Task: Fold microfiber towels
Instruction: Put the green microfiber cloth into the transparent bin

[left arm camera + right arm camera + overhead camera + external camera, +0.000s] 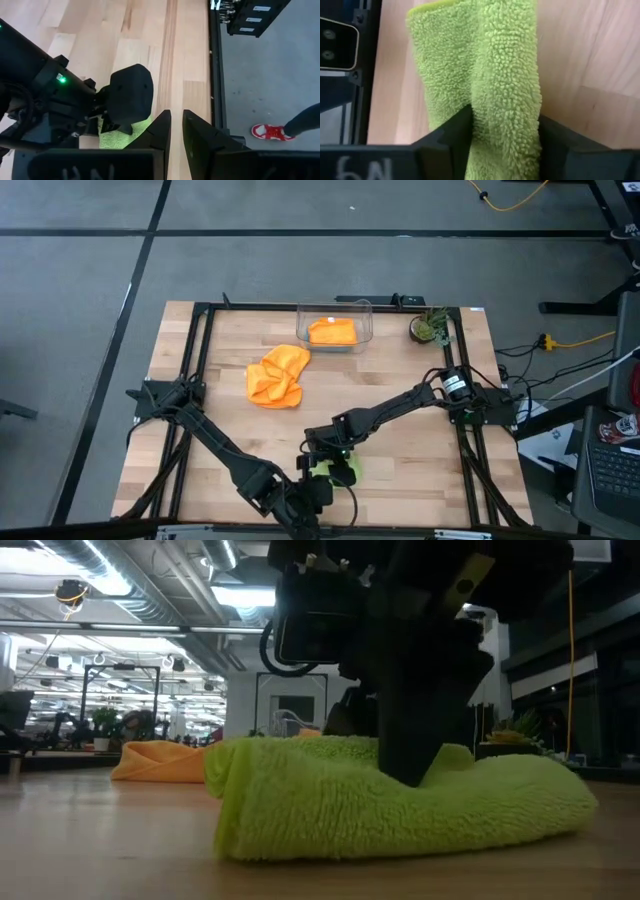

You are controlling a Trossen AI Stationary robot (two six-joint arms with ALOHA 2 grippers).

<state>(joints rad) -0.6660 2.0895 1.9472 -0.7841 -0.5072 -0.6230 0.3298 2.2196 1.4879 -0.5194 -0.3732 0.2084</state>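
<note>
A lime green towel [337, 470] lies bunched and partly folded on the wood near the table's front edge, with my right gripper [505, 131] down on it from above. In the low view the towel [400, 810] rests on the table as a thick doubled roll. My left gripper [176, 120] hangs above the front edge just left of the towel, shut and holding nothing. A crumpled orange towel [277, 376] lies on the table at centre left. A second orange towel [332, 332] sits in the clear bin. My right gripper is closing on a raised fold [506, 95] of the lime green towel between its two fingers [451, 134]. The fingers slant down from above and stand on either side of the fold, which runs on ahead of them. The rest of the towel lies slack on the table.
The clear bin [366, 320] stands at the far middle, and a small potted plant [430, 327] at the far right. Black frame rails [196, 360] run along the table's sides. Bare wood lies between the orange towel and the green one. A person's red shoe [270, 132] shows on the floor.
</note>
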